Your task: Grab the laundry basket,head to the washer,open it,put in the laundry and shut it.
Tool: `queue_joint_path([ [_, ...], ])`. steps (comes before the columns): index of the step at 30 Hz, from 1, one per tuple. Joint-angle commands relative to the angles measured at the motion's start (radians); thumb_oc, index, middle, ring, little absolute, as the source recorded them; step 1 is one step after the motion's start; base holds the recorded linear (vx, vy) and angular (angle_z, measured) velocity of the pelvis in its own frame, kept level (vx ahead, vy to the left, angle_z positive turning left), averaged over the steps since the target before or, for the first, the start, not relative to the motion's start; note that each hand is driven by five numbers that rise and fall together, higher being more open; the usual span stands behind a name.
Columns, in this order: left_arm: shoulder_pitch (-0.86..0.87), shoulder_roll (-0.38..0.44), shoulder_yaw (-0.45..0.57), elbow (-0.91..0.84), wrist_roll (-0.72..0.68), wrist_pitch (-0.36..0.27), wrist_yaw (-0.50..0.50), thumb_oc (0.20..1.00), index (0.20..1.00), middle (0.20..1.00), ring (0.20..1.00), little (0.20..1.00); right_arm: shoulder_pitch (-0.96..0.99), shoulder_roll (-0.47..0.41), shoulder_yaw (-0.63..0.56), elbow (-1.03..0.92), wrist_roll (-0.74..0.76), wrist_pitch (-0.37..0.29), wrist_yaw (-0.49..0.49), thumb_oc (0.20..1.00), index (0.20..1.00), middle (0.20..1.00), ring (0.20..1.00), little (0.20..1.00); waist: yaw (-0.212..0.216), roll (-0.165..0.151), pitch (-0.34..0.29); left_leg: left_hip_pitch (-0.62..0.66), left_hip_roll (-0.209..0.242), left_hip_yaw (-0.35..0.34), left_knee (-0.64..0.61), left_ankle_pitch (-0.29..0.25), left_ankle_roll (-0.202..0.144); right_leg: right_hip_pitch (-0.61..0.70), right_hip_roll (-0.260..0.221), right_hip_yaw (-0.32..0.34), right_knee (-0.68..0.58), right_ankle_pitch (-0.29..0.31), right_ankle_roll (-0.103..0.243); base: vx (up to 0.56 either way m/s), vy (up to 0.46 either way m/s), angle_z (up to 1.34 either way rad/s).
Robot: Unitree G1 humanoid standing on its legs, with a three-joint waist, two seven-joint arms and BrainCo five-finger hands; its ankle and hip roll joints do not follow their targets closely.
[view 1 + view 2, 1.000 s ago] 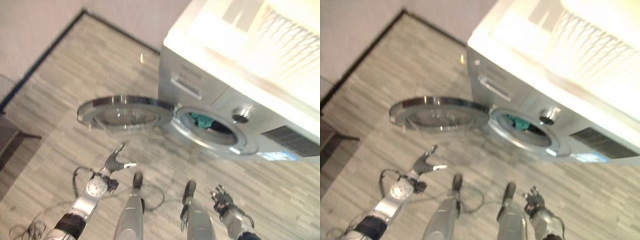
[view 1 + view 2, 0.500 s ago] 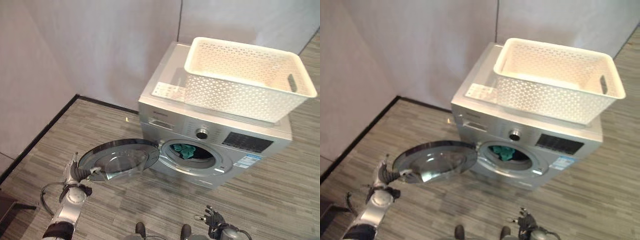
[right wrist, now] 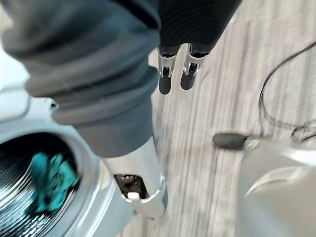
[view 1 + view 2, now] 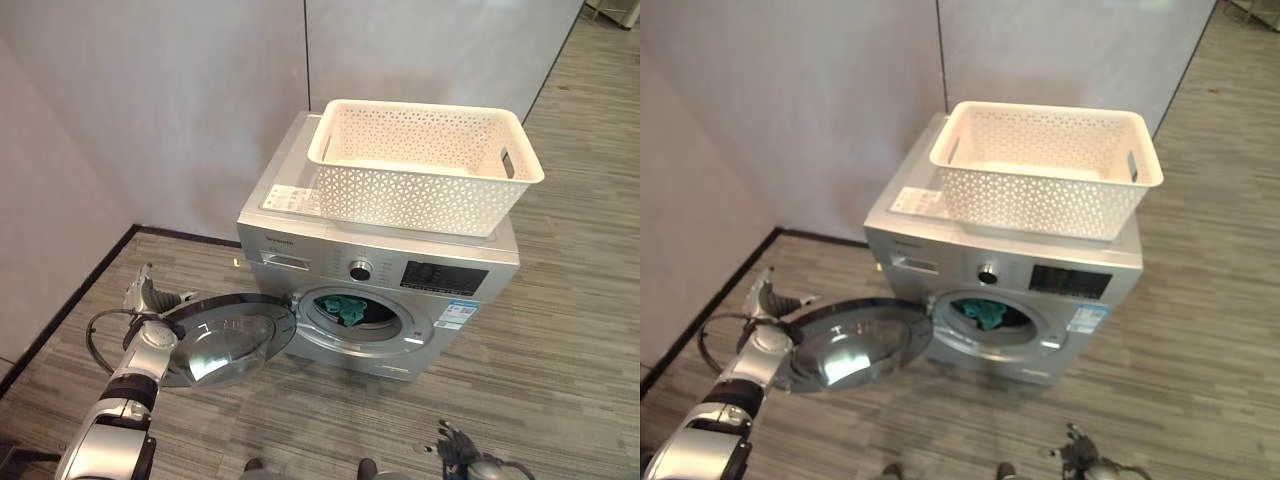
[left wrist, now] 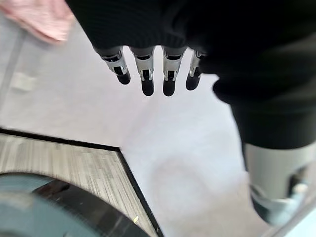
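Note:
The silver washer (image 4: 440, 275) stands against the wall with the white perforated laundry basket (image 4: 420, 190) resting on its top. Its round door (image 4: 225, 340) hangs wide open to the left, and teal laundry (image 4: 348, 308) lies inside the drum. My left hand (image 4: 148, 297) is at the door's outer rim, on the side away from the washer; its fingers (image 5: 148, 74) are straight and hold nothing. My right hand (image 4: 458, 458) hangs low in front of the washer with fingers (image 3: 170, 74) straight and empty, and the teal laundry (image 3: 49, 182) shows in the drum beside it.
Grey walls close in behind and to the left of the washer, with a black baseboard (image 4: 70, 300) along the floor. A white sheet (image 4: 290, 198) lies on the washer top beside the basket. Wood-look floor (image 4: 560, 330) stretches to the right and front.
The camera has tilted up, bringing the washer top and basket into view. My left hand has risen from the floor side of the door to its outer rim. The right hand stays low.

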Motion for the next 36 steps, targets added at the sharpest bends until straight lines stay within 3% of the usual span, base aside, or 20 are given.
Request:
queue_joint_path([
  [1,-0.13,0.047,0.009,0.181,-0.108,-0.028,-0.017,1.0,1.0,1.0,1.0,1.0,0.04,0.001,-0.004,-0.065,-0.008,-0.023,0.005,1.0,1.0,1.0,1.0,1.0,-0.05,0.0,0.006,0.036,-0.071,0.073,-0.014,0.012,0.03,0.026,-0.048,0.056,0.07,-0.113,0.088,0.09,0.174,-0.25],
  [4,-0.2,0.082,0.022,0.279,-0.166,-0.021,-0.038,1.0,1.0,1.0,1.0,1.0,0.062,0.004,0.0,-0.118,0.002,-0.026,0.015,1.0,1.0,1.0,1.0,1.0,-0.069,-0.008,0.001,0.065,-0.089,0.122,-0.053,0.008,0.026,0.013,-0.07,0.073,0.046,-0.076,0.114,0.08,0.231,-0.47],
  [7,-0.211,0.103,0.046,0.349,-0.186,-0.008,-0.064,1.0,1.0,1.0,1.0,1.0,0.066,-0.001,0.02,-0.142,-0.008,-0.026,0.026,1.0,1.0,1.0,1.0,1.0,-0.073,-0.024,0.0,0.064,-0.088,0.142,-0.053,-0.002,0.029,0.001,-0.068,0.092,0.021,-0.06,0.119,0.01,0.059,-0.36],
  [8,-0.208,0.119,0.056,0.403,-0.17,0.008,-0.091,1.0,1.0,1.0,1.0,1.0,0.07,-0.002,0.028,-0.169,-0.016,-0.017,0.036,1.0,1.0,1.0,1.0,1.0,-0.075,-0.042,-0.001,0.066,-0.085,0.157,-0.053,-0.009,0.029,-0.002,-0.069,0.101,-0.007,-0.042,0.125,0.0,0.016,-0.29],
  [13,-0.209,0.137,0.063,0.438,-0.151,0.02,-0.107,1.0,1.0,1.0,1.0,1.0,0.079,-0.019,0.027,-0.236,-0.015,-0.018,0.043,1.0,1.0,1.0,1.0,1.0,-0.077,-0.072,0.006,0.052,-0.077,0.169,-0.053,-0.011,0.025,-0.009,-0.068,0.105,-0.046,-0.023,0.131,-0.03,-0.018,-0.18],
  [15,-0.199,0.142,0.066,0.467,-0.134,0.031,-0.13,1.0,1.0,1.0,1.0,1.0,0.068,-0.045,0.019,-0.32,-0.002,-0.022,0.038,1.0,1.0,1.0,1.0,1.0,-0.088,-0.109,0.03,0.006,-0.063,0.177,-0.053,-0.006,0.02,-0.053,-0.059,0.114,-0.084,0.013,0.135,-0.16,-0.064,-0.13],
  [18,-0.171,0.121,0.072,0.49,-0.123,0.035,-0.152,1.0,1.0,1.0,1.0,1.0,0.053,-0.054,0.015,-0.347,0.006,-0.024,0.032,1.0,1.0,1.0,1.0,1.0,-0.095,-0.128,0.04,-0.025,-0.057,0.181,-0.053,-0.001,0.019,-0.084,-0.052,0.125,-0.104,0.036,0.137,-0.12,-0.043,-0.09],
  [22,-0.053,0.059,0.125,0.531,-0.115,0.038,-0.205,1.0,1.0,1.0,1.0,1.0,0.036,-0.055,0.005,-0.354,0.001,-0.015,0.031,1.0,1.0,1.0,1.0,1.0,-0.1,-0.142,0.033,-0.04,-0.051,0.205,-0.053,-0.001,0.017,-0.105,-0.051,0.14,-0.133,0.062,0.141,-0.04,-0.009,-0.19],
  [27,0.13,-0.097,0.145,0.537,-0.09,0.041,-0.22,1.0,1.0,1.0,1.0,1.0,0.037,-0.07,-0.008,-0.415,-0.031,-0.004,0.028,1.0,1.0,1.0,1.0,1.0,-0.105,-0.138,0.012,-0.019,-0.048,0.228,-0.053,-0.009,0.017,-0.101,-0.054,0.152,-0.145,0.067,0.137,0.04,-0.008,-0.24],
  [29,0.19,-0.288,0.037,0.443,-0.039,0.007,-0.19,1.0,1.0,1.0,1.0,1.0,0.039,-0.058,-0.021,-0.415,-0.037,-0.017,0.009,1.0,1.0,1.0,1.0,1.0,-0.099,-0.121,0.011,-0.01,-0.061,0.23,-0.053,-0.013,0.022,-0.087,-0.06,0.147,-0.152,0.077,0.138,0.04,-0.032,-0.02],
  [31,0.237,-0.388,-0.045,0.361,-0.065,-0.041,-0.187,1.0,1.0,1.0,1.0,1.0,0.048,-0.056,-0.043,-0.364,-0.046,-0.023,0.0,1.0,1.0,1.0,1.0,1.0,-0.085,-0.101,0.009,-0.015,-0.071,0.215,-0.053,-0.009,0.024,-0.074,-0.07,0.127,-0.152,0.083,0.137,0.02,-0.05,0.13],
  [34,0.266,-0.454,-0.198,0.201,-0.09,-0.088,-0.181,1.0,1.0,1.0,1.0,1.0,0.043,-0.035,-0.072,-0.168,-0.036,-0.018,-0.011,1.0,1.0,1.0,1.0,1.0,-0.071,-0.075,0.001,-0.013,-0.078,0.184,-0.053,-0.004,0.028,-0.041,-0.074,0.102,-0.152,0.085,0.136,0.07,-0.131,0.38],
  [36,0.26,-0.453,-0.21,0.181,-0.092,-0.094,-0.181,1.0,1.0,1.0,1.0,1.0,0.032,-0.028,-0.076,-0.141,-0.024,-0.02,-0.015,1.0,1.0,1.0,1.0,1.0,-0.07,-0.072,0.001,-0.008,-0.078,0.187,-0.053,-0.006,0.028,-0.039,-0.073,0.106,-0.152,0.086,0.136,0.04,-0.077,0.21],
])
